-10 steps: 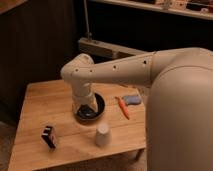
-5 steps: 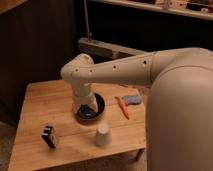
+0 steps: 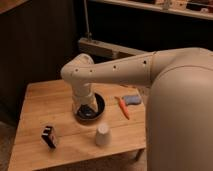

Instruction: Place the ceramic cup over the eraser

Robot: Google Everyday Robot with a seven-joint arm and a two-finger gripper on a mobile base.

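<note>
The white ceramic cup (image 3: pixel 102 134) stands upside down on the wooden table (image 3: pixel 45 105), near the front edge. The black eraser (image 3: pixel 49 136) with a pale band stands to the cup's left, about a cup's width or more apart from it. My gripper (image 3: pixel 85 109) hangs from the arm's wrist over the black bowl (image 3: pixel 95 111), behind and a little left of the cup. The wrist hides most of it.
A thin orange stick (image 3: pixel 123 107) and a blue-grey oblong piece (image 3: pixel 132 99) lie right of the bowl. My large pale arm (image 3: pixel 175 100) covers the table's right side. Dark cabinets stand behind and to the left.
</note>
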